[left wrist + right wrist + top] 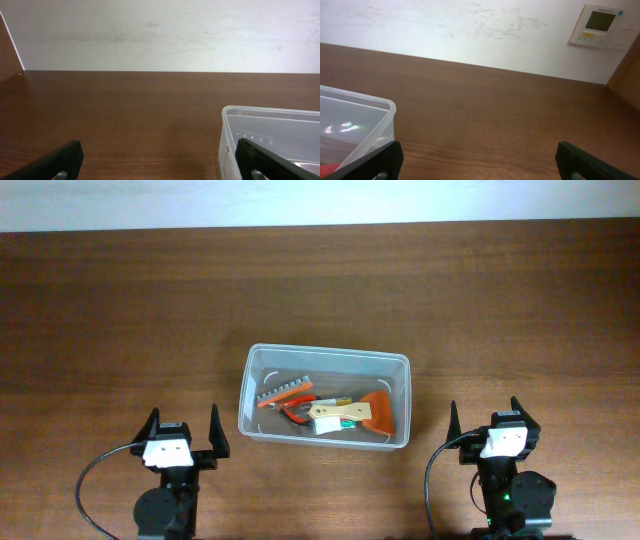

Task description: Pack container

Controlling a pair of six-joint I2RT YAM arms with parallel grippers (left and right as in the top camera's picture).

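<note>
The container (327,352) sits on the wooden table (120,310), just below the centre of the overhead frame, between the two arms. Inside it lie a toothed grey-and-orange strip (284,393), red-handled pliers (298,409), a cream-coloured tool (340,416) and an orange scraper (378,410), grouped towards its lower wall.

The left gripper (184,420) is at the lower left of the overhead frame. Its fingers are spread apart and hold nothing. The right gripper (485,415) is at the lower right in the same condition, fingers apart and empty. Neither gripper touches the container. A wall control panel (600,25) appears at the upper right of the right wrist view.
</note>
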